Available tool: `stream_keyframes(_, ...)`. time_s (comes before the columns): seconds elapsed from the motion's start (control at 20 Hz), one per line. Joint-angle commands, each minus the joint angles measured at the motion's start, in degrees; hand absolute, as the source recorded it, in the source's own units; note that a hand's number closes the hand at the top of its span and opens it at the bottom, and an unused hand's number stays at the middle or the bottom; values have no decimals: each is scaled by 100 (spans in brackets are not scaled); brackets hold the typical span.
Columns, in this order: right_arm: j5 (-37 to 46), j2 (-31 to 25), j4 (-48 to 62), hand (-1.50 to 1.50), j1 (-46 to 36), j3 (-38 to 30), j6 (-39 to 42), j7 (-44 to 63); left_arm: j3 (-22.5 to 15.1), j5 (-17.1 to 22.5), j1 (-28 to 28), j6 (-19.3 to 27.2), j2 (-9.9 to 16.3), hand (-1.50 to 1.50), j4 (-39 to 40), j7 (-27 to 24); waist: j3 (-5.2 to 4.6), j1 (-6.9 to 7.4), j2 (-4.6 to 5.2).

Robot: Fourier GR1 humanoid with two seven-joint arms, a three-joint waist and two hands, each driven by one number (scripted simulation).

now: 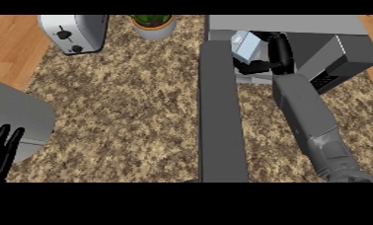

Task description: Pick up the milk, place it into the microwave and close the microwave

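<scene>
Microwave cavity containing milk, right robot hand curled around it; door swung wide over counter; left robot hand spread at left edge

**Grey forearms, black hands**

The robot's right forearm is a smooth grey, boxy tapering shell, with a lighter, ridged grey section nearer the elbow. It ends in a black right hand. The left hand shows slim black fingers beside a rounded grey shell.
</scene>
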Motion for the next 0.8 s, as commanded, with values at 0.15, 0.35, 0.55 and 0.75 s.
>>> stream_keyframes(0.15, 149, -173, 1059, 150, -866, -234, -497, -288, -162, -188, -148, -164, -43, -150, 171, -174, 2, 213, 90)
stream_keyframes(0.35, 456, -253, 1351, 150, -994, -80, -970, -413, -219, -73, -357, 37, 33, -150, -42, 222, 10, 309, 149)
stream_keyframes(0.55, 458, -460, 1582, 150, -1332, -164, -1097, -150, -347, -202, -626, 96, -37, -150, 143, 173, 9, 353, 191)
stream_keyframes(0.75, 228, -422, 1667, 150, -1448, -490, -1792, -12, -273, -272, -679, 38, 100, -150, 113, 144, 12, 524, 266)
